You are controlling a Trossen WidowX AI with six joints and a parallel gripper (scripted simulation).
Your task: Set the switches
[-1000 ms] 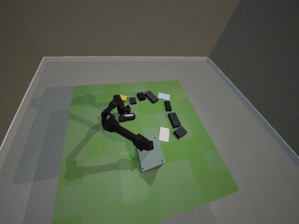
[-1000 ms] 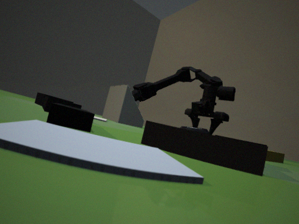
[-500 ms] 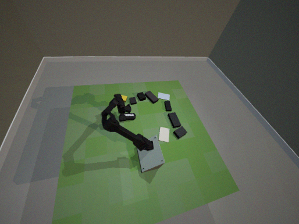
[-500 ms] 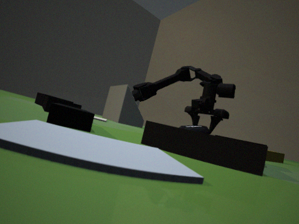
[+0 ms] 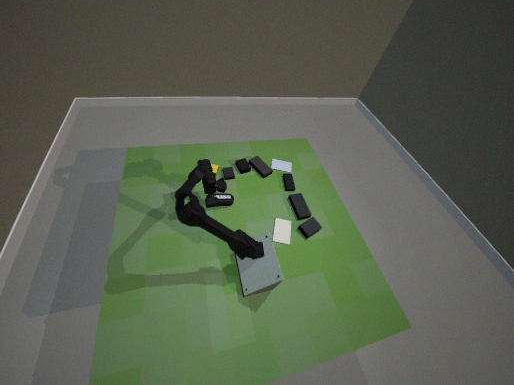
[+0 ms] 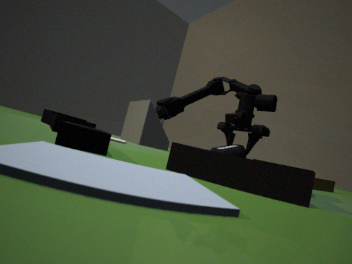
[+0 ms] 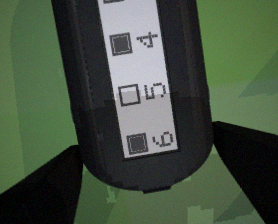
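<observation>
The dark controller unit has its underside up, with the white label facing the wrist camera. In the wrist view square 4 is filled, 5 is empty and 6 is filled; a square above 4 is cut off and the rest are out of view. My gripper is part-way open with one finger against each long side of the unit, near its 6 end. In the exterior view the unit shows just above the dark block, its lower part hidden. The switches are hidden.
A long dark block, a pale blue plate and small dark blocks lie beyond the unit. More blocks and a cream plate lie right. A yellow piece lies behind the gripper.
</observation>
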